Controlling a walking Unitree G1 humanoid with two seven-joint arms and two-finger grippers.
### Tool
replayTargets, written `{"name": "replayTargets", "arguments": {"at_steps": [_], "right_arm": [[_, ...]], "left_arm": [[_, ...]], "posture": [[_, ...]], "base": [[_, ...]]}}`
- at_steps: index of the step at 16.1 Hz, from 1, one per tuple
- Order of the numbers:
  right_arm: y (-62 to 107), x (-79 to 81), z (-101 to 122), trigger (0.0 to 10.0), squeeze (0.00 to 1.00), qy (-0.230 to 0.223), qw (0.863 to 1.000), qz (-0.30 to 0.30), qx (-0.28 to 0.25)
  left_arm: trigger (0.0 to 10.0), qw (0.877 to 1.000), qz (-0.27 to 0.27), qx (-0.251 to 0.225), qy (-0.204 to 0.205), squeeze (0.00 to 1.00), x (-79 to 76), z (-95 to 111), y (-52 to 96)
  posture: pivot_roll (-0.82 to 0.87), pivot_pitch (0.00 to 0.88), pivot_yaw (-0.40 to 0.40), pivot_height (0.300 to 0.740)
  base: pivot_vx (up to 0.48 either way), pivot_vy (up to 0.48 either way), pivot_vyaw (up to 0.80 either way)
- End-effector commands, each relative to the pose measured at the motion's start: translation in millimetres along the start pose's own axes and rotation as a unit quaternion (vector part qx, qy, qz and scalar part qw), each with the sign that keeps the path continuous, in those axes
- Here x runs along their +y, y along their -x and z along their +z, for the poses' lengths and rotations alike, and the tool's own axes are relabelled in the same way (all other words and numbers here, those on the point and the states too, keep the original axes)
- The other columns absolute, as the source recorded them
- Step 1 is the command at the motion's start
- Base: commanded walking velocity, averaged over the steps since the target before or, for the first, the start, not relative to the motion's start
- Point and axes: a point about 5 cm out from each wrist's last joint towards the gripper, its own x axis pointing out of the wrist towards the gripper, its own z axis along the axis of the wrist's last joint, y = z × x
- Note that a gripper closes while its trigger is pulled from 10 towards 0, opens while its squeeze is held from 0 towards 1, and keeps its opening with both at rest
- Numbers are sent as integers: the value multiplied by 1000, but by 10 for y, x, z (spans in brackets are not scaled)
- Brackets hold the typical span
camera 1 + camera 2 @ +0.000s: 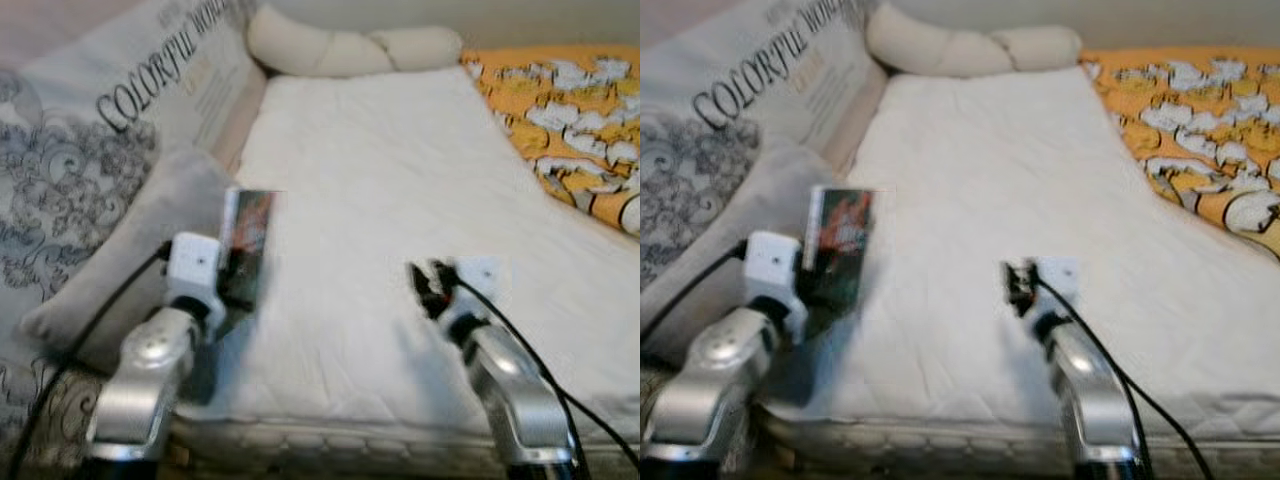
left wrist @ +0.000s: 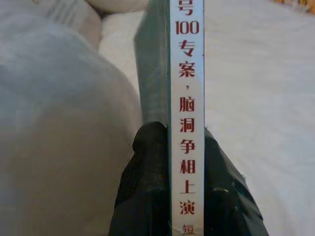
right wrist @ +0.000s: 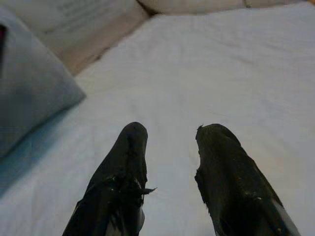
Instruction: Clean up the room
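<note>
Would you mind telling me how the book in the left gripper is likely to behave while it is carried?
The book looks thin and fairly stiff, standing straight above the left gripper. It is pinched only near its lower end, so it may pivot or swing. Its spine looks smooth, so it could slip between the fingers.

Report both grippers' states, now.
Left gripper: shut on the book, held upright over the bed's edge.
Right gripper: open, empty, above the bed.
</note>
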Motion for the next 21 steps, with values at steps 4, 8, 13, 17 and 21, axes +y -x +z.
{"name": "replayTargets", "arguments": {"at_steps": [4, 8, 13, 17, 21], "right_arm": [[84, -143, 88, 10000, 0, 1, 998, 55, 9], [199, -345, 218, 10000, 0, 29, 993, 109, 17], [410, -335, 402, 10000, 0, 28, 977, 212, 20], [671, -326, 473, 10000, 0, 20, 965, 256, 51], [872, -249, 427, 10000, 0, 17, 953, 287, 93]], "left_arm": [[10000, 997, -70, -5, 15, 0, -119, 88, -234], [10000, 982, -169, 23, 87, 0, -214, 192, -627], [10000, 955, -237, 16, 176, 0, -344, 347, -934], [10000, 931, -274, 74, 229, 0, -574, 215, -1058], [10000, 927, -270, 121, 229, 0, -727, 29, -1056]], "posture": [[13, 0, 89, 740], [-18, 0, 103, 740], [-78, 0, 129, 740], [-143, 48, 142, 740], [-180, 103, 148, 740]], "base": [[0, 0, 0], [0, 0, 0], [0, 0, 0], [0, 0, 0], [0, 0, 0]]}}
